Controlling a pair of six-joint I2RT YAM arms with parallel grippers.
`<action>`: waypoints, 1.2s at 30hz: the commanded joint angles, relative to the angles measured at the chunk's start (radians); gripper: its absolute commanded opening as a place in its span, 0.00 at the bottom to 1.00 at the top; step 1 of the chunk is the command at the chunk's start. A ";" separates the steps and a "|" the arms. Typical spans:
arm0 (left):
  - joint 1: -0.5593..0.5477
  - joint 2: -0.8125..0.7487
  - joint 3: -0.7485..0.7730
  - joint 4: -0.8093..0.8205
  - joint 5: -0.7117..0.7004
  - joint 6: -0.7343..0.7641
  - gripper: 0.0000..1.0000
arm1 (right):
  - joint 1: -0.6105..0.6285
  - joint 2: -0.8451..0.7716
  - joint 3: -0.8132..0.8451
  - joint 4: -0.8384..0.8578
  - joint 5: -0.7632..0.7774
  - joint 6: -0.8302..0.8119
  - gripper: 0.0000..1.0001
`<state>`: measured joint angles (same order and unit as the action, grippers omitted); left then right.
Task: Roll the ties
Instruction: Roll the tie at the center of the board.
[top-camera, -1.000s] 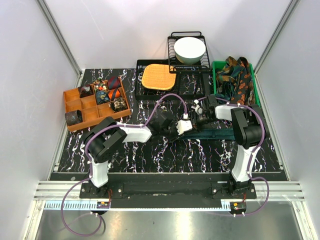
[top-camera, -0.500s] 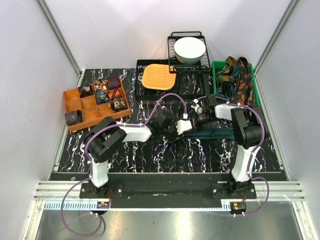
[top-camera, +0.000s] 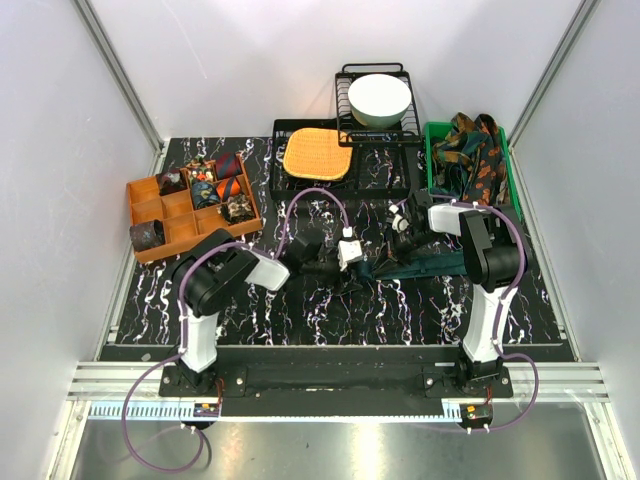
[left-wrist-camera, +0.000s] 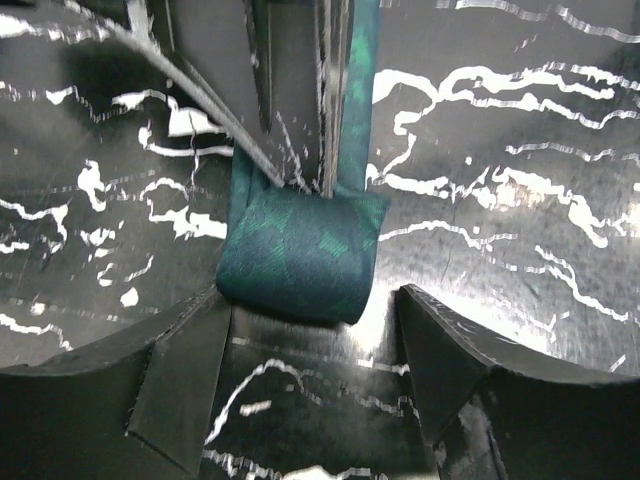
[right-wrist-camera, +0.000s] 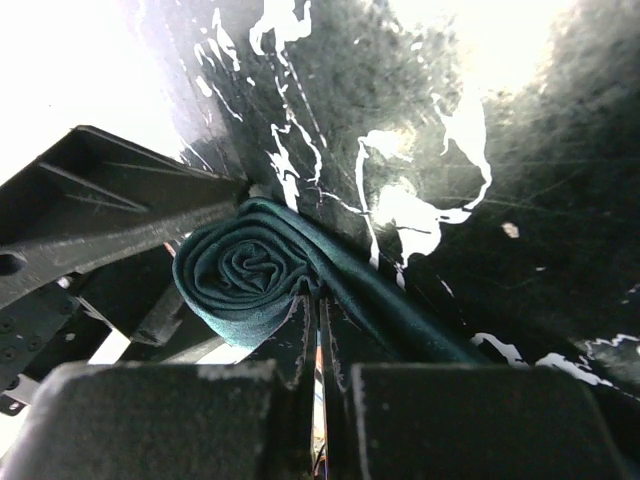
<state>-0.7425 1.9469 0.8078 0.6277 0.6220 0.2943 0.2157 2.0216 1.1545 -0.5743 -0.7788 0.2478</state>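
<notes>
A plain dark teal tie lies on the black marbled table, its left end wound into a coil that also shows end-on in the right wrist view. My left gripper is open. Its fingers stand either side of the coil's near end, and the coil sits just past the tips. My right gripper is shut, its tips against the coil where the flat tail leaves it. Nothing shows between its fingers. Patterned ties fill the green bin.
An orange divider tray at the left holds several rolled ties and a dark roll. Behind are a black tray with the orange woven mat and a wire rack with a white bowl. The green bin stands at the back right.
My left gripper has drawn back to the left, and the coil end of the teal tie has shifted left with it. The right gripper has followed slightly.
</notes>
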 joint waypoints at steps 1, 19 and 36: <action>-0.005 0.086 -0.048 0.179 0.067 -0.095 0.72 | 0.005 0.066 0.014 -0.015 0.245 -0.056 0.00; -0.012 0.118 0.021 0.132 0.079 0.035 0.72 | 0.005 0.081 0.047 -0.087 0.211 -0.136 0.00; -0.012 0.130 0.116 -0.071 0.143 0.094 0.25 | 0.013 0.046 0.074 -0.114 0.127 -0.139 0.04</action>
<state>-0.7490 2.0659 0.9394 0.6552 0.7578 0.3614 0.2207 2.0624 1.2266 -0.6853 -0.7761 0.1516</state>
